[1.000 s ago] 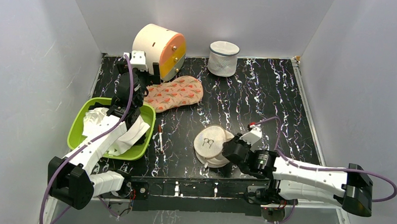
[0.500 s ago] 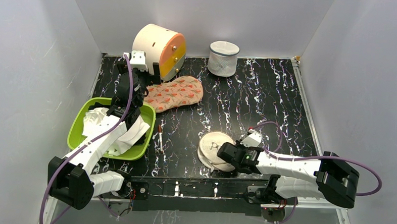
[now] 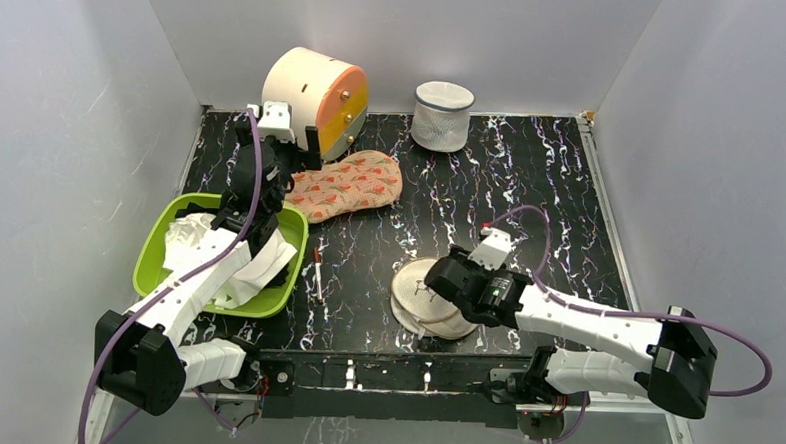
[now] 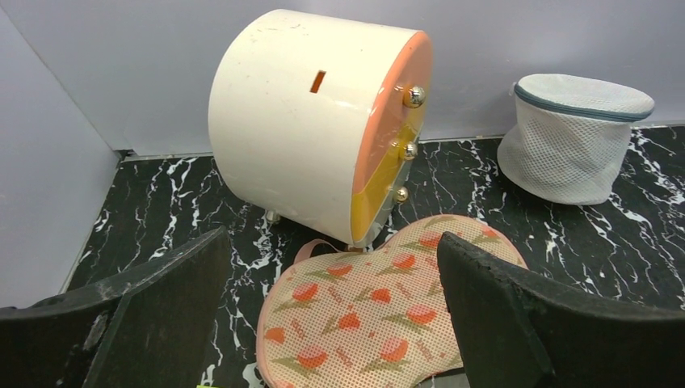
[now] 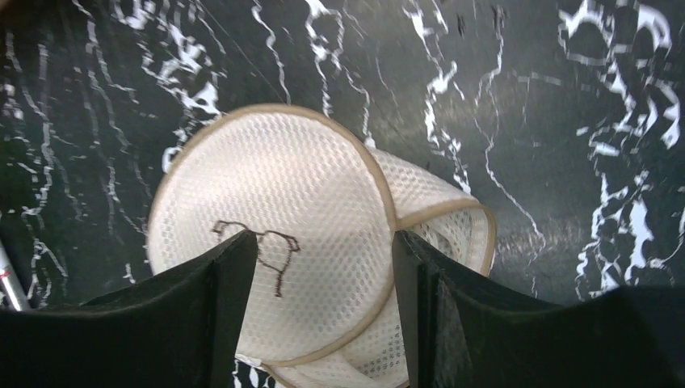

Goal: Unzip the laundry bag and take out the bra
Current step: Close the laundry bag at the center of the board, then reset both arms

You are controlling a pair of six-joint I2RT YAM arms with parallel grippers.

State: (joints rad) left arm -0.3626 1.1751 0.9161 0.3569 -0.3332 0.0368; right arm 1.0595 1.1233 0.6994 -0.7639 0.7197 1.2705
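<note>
Laundry bag (image 3: 431,296): lying flat on the black marbled table (image 3: 530,208) near the front edge, directly under the right gripper (image 3: 440,281). Looks light, soft and floppy, mesh all over, stiffened only by the tan trim ring; likely to slide or lift whole if tugged without being pinned. Best taken at the trim or the zip pull rather than the mesh, which would stretch and slip; pull not made out in any view. Right gripper's fingers (image 5: 218,299) standing apart on either side of the printed face, clamping nothing that can be seen. Left gripper (image 4: 331,267) spread wide and empty, held beyond the green tub (image 3: 158,242), in front of the cream drum, well apart from the bag. From above: only a pale disc half hidden by the right wrist, plus white fabric (image 3: 193,245) heaped in the tub, possibly the bra, though cups and straps cannot be told. From the right wrist: the flat face with its black line drawing (image 5: 258,242) lying askew over a second trimmed rim (image 5: 460,218), so seemingly already unzipped at least partway, with no garment showing inside. From the left wrist: no bag at all, just the cream drum with the orange face (image 4: 323,121), the orange patterned cloth (image 4: 380,315) and the white cylindrical mesh bag (image 4: 573,137).
</note>
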